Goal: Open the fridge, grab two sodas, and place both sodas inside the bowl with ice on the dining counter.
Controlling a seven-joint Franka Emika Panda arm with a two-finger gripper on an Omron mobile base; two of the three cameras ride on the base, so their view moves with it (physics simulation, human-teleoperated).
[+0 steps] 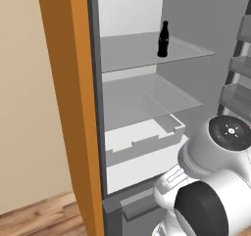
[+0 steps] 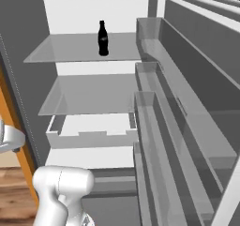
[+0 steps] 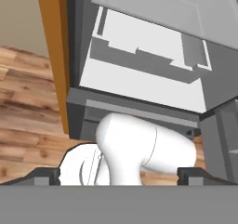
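Note:
The fridge [image 1: 196, 29] stands open, its pale grey inside facing me. A slim black soda bottle [image 1: 163, 39] stands upright on the top glass shelf, near the front edge, also in the right base view as the bottle [image 2: 103, 38]. My gripper [image 3: 119, 174] is open with nothing between its fingertips [image 3: 46, 174]. It hangs low in front of the fridge [image 3: 139, 79], looking at its bottom drawer and base, well below the bottle. The bowl with ice and the dining counter are out of view.
The open door's shelf bins [image 2: 159, 108] run along the right side, close to the arm. The orange side casing [image 1: 63, 83] bounds the left. A white crisper drawer [image 1: 142, 139] sits under the lower glass shelf. Wooden floor [image 3: 28, 102] lies below.

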